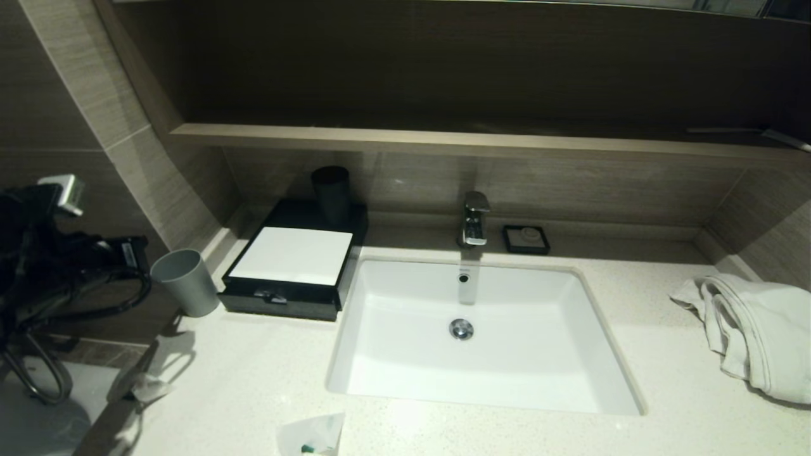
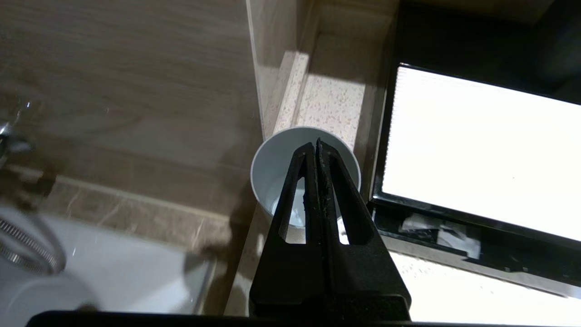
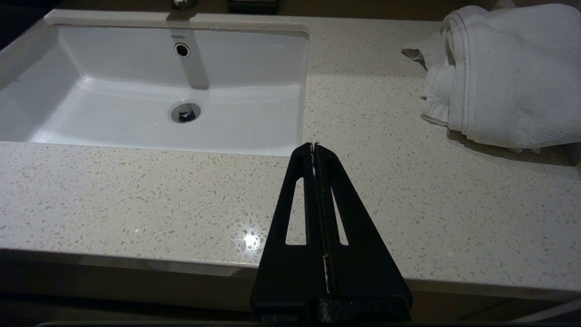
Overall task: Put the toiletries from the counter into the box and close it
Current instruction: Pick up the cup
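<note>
The black box (image 1: 253, 303) with a white top panel (image 1: 293, 254) stands on the counter (image 1: 253, 373) left of the sink. Its front drawer is pulled out a little, and the left wrist view shows crinkly white sachets (image 2: 438, 230) in the gap. One sachet (image 1: 313, 436) with green items lies at the counter's front edge. Another crumpled translucent piece (image 1: 150, 386) lies at the counter's left edge. My left gripper (image 2: 316, 144) is shut and empty, above the grey cup (image 2: 277, 159). My right gripper (image 3: 314, 146) is shut and empty over the counter's front, right of the sink.
A grey cup (image 1: 185, 282) stands left of the box, and a black cup (image 1: 331, 193) stands at the box's back. The white sink (image 1: 538, 354), faucet (image 1: 474, 218) and black soap dish (image 1: 526, 239) are in the middle. A white towel (image 1: 754, 329) lies far right.
</note>
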Tool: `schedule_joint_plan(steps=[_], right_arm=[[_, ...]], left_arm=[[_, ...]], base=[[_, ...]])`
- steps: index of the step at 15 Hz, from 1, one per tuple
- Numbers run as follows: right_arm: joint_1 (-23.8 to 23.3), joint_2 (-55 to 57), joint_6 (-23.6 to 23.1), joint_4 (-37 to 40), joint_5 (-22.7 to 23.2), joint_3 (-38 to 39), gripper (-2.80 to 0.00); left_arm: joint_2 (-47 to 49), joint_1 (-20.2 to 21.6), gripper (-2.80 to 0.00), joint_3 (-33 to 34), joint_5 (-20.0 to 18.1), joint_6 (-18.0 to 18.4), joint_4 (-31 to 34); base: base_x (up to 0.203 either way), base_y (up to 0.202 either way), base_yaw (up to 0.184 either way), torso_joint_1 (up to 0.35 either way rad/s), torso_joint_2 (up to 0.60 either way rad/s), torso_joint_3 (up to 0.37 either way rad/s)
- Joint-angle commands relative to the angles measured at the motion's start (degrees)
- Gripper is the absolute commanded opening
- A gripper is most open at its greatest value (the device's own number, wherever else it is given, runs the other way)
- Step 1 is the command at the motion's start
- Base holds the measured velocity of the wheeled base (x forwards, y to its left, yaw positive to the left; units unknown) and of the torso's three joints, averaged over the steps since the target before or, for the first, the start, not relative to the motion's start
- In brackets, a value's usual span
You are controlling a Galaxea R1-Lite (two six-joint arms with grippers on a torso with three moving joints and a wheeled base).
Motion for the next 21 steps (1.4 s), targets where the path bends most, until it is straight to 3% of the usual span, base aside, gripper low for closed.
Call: schedule_joint_plan(steps=[1,2,4,9,10,21], right_arm=[[0.0,0.0,0.0,0.0,0.0,0.0,-2.8],[0.0,0.0,0.0,0.0,0.0,0.0,-2.8],[0.0,0.0,0.0,0.0,0.0,0.0,-2.8],[0.0,0.0,0.0,0.0,0.0,0.0,-2.8],[0.0,0.0,0.0,0.0,0.0,0.0,-2.8],[0.0,0.0,0.0,0.0,0.0,0.0,-2.8]], left_arm=[[-3.2,0.0,-2.8,-9.9,0.2,-0.3,26.9],[-2.7,0.0,-2.8,-13.9,0.4,-0.5,34.1],[0.3,0.0,-2.8,-19.6,0.9,-0.7,42.7],[7.7,-0.1,-2.8,-25.5,6.6,-1.1,47.1],[8.0,-0.1,0.0,-26.0,6.9,-1.8,47.0],[11.7,-0.1,0.0,-29.4,6.9,-4.2,47.0]], base=[[0.0,0.0,0.0,0.0,0.0,0.0],[0.0,0.0,0.0,0.0,0.0,0.0],[0.0,0.0,0.0,0.0,0.0,0.0],[0.0,0.0,0.0,0.0,0.0,0.0],[0.0,0.0,0.0,0.0,0.0,0.0],[0.0,0.0,0.0,0.0,0.0,0.0]])
